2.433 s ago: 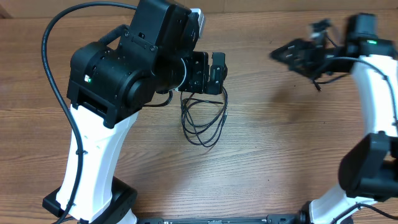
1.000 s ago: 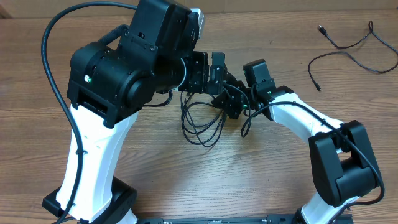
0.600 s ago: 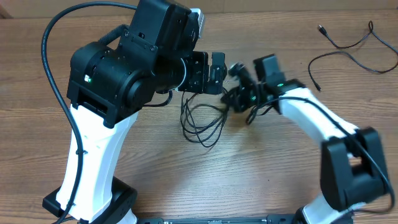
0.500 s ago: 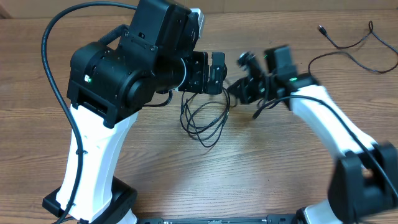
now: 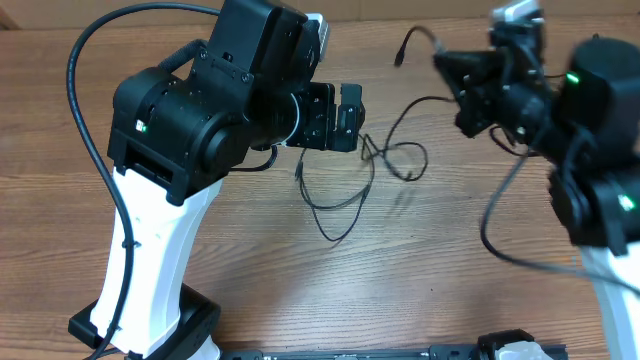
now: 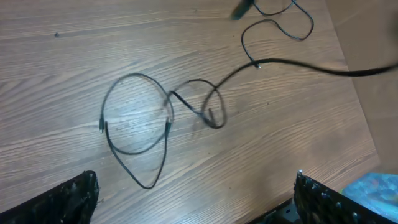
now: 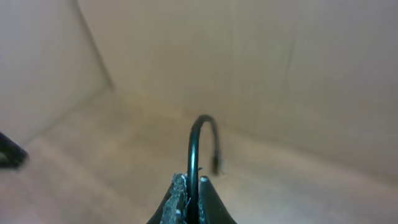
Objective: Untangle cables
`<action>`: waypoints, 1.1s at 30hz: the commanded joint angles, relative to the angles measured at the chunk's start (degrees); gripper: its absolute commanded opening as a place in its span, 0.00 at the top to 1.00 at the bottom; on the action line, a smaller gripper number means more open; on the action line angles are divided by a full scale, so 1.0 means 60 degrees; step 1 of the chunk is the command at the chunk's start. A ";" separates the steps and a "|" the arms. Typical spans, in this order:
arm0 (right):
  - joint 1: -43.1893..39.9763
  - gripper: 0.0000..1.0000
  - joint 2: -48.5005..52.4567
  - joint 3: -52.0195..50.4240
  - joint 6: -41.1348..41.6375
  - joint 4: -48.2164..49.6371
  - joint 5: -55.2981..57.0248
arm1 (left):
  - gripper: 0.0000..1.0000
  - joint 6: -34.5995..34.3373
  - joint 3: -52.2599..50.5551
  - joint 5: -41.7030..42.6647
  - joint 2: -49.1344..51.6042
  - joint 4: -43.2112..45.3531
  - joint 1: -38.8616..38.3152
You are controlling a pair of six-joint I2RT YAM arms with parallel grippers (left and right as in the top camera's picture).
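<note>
The cables lie on the wooden table as thin black loops, partly under my left gripper. In the left wrist view the cables form a round loop and a small knot, with one strand rising to the right. My left gripper hangs open above them, holding nothing. My right gripper is raised high at the right, shut on that strand. In the right wrist view the gripper pinches the cable, whose short end arcs over to a small plug.
The left arm's bulky black body and its thick wired cable cover the table's left half. The right arm fills the right side. The table's right edge shows in the left wrist view.
My right gripper has lifted up and away to the right with one cable, stretching the bunch rightward and thinning its loops. The left arm has not moved.
</note>
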 commanded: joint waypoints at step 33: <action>-0.0029 0.96 -0.1319 0.0331 0.1035 0.7176 0.0674 | 0.00 0.0153 -0.0018 -0.0062 0.0066 -0.0015 -0.0062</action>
